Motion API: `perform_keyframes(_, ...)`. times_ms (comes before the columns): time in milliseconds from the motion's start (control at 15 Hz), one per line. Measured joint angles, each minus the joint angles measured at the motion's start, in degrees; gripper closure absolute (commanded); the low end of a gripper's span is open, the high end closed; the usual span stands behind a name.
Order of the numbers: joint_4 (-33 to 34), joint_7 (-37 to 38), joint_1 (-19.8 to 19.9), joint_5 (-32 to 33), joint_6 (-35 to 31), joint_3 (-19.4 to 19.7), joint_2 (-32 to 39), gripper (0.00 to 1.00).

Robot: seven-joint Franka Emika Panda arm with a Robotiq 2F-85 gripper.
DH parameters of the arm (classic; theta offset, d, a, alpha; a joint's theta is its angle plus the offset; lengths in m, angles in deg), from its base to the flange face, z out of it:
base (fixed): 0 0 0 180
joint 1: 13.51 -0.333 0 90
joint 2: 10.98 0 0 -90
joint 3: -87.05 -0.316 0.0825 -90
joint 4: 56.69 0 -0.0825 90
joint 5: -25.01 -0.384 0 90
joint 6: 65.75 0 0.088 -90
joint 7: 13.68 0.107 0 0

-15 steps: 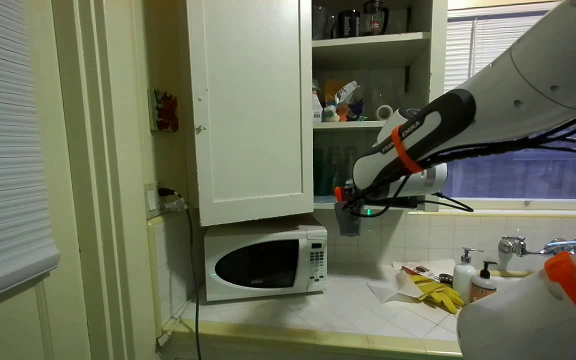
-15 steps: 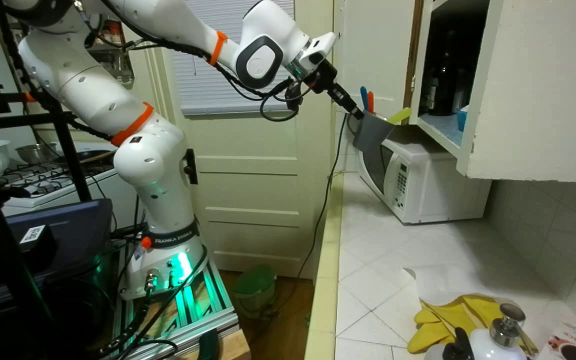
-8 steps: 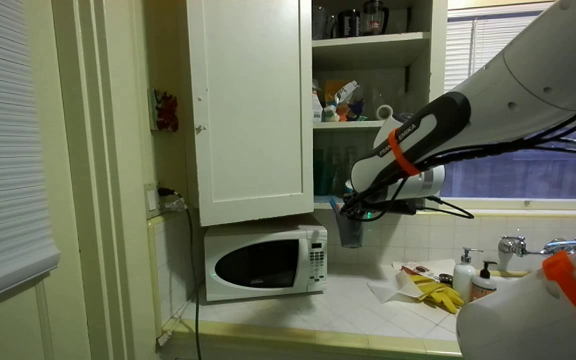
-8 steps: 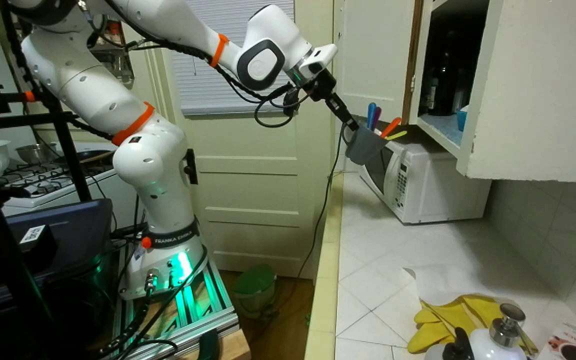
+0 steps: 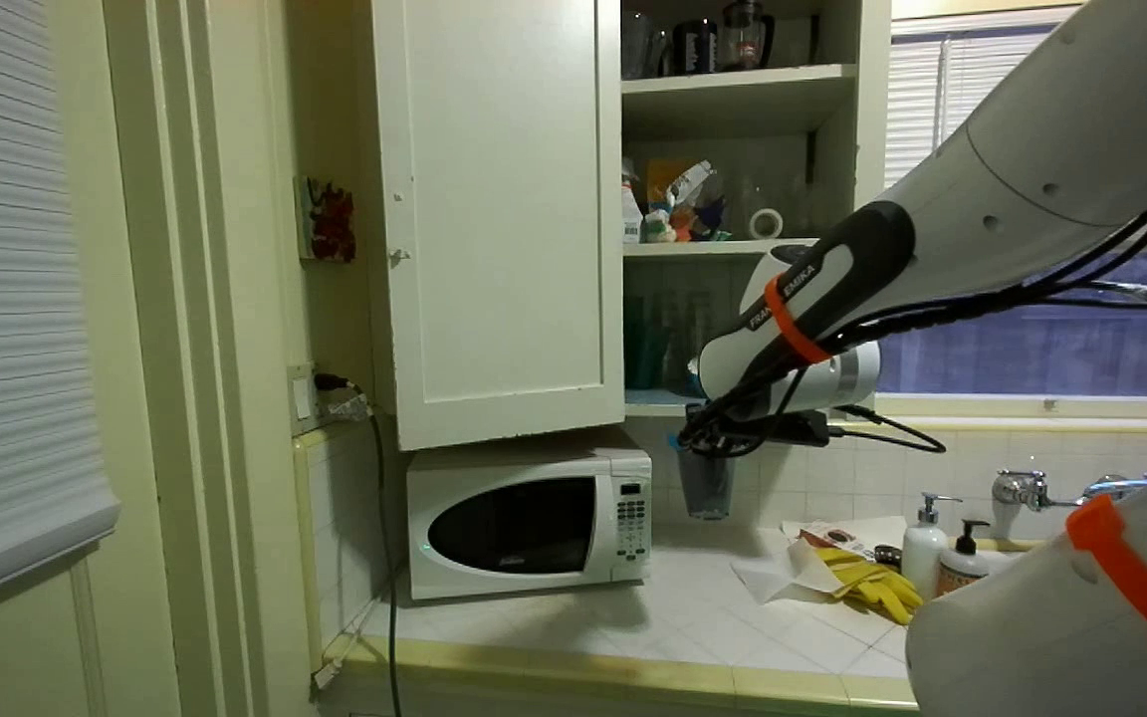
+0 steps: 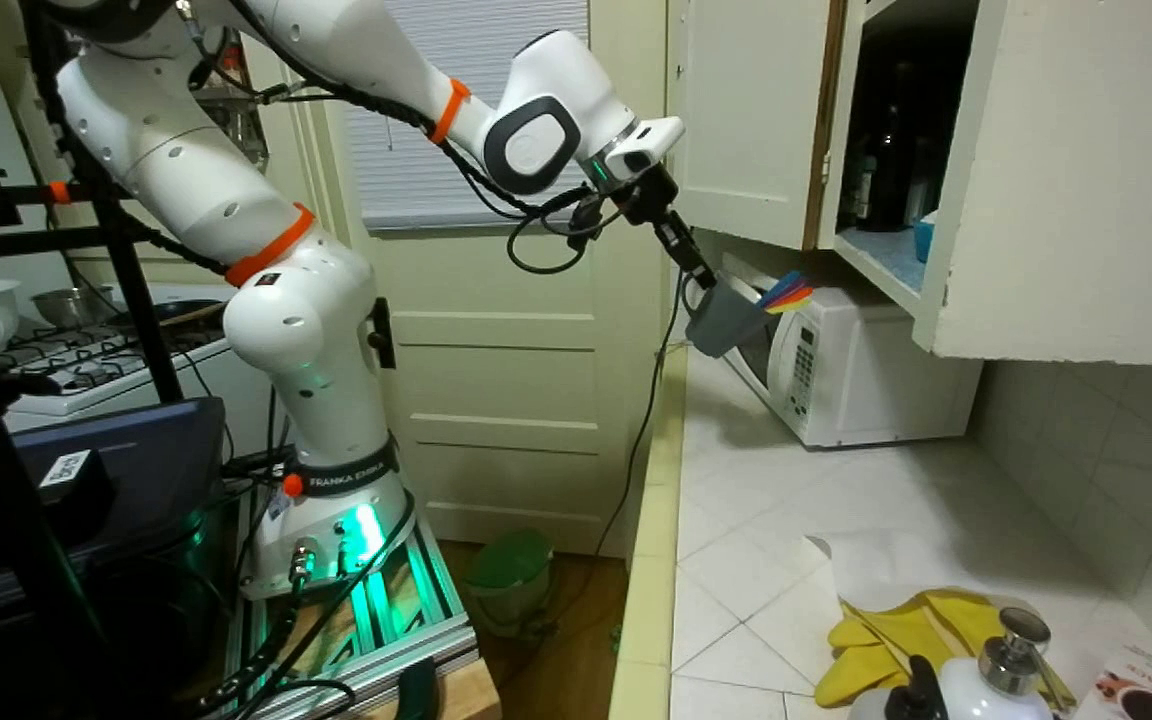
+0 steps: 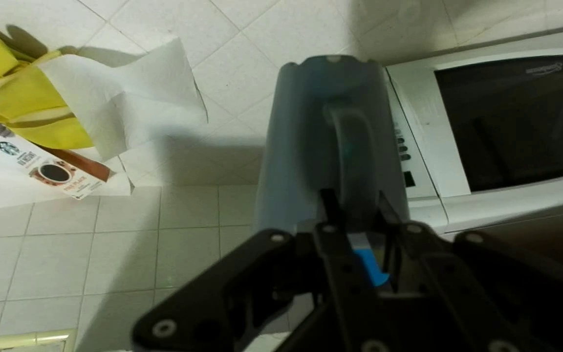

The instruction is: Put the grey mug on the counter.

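Observation:
The grey mug (image 6: 721, 320) hangs in the air above the counter (image 6: 736, 570), beside the front of the microwave. It is tilted in that exterior view, its mouth leaning away from the arm. Blue, red and yellow handles (image 6: 786, 292) stick out of its mouth. My gripper (image 6: 706, 278) is shut on the mug's handle. In the wrist view the fingers (image 7: 357, 208) close around the handle of the mug (image 7: 296, 132), and a blue strip shows behind them. In an exterior view the mug (image 5: 708, 488) is right of the microwave, its rim partly hidden by the gripper and cables.
The white microwave (image 5: 534, 518) stands on the counter's far end. An open cabinet door (image 5: 504, 209) and shelves (image 5: 733, 249) are above. Yellow gloves (image 6: 916, 640), paper (image 5: 773, 578), a printed box (image 7: 61, 171) and pump bottles (image 5: 924, 553) lie or stand further along.
The gripper and mug have moved down, closer to the counter, and the mug tilts more. The coloured handles in it have shifted and now lie together on one side of the rim.

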Motion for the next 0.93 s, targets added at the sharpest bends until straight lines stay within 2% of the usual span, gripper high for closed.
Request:
perform_keyframes(200, 0.0, 1.7, 2.2, 2.1, -0.1, -1.0, 2.3, 0.95)
perform_keyframes(400, 0.0, 4.9, 6.1, 6.0, -2.0, -3.4, 4.9, 0.95)
perform_keyframes(667, 0.0, 12.0, 15.9, 13.6, -6.3, -10.4, 8.4, 0.95)
perform_keyframes(733, 0.0, 13.8, 18.8, 15.2, -7.2, -12.6, 9.0, 0.81)
perform_keyframes(800, 0.0, 15.2, 21.3, 16.3, -7.5, -14.4, 9.5, 0.81)
perform_keyframes(933, 0.0, 16.3, 23.5, 17.0, -7.5, -16.2, 10.2, 0.81)
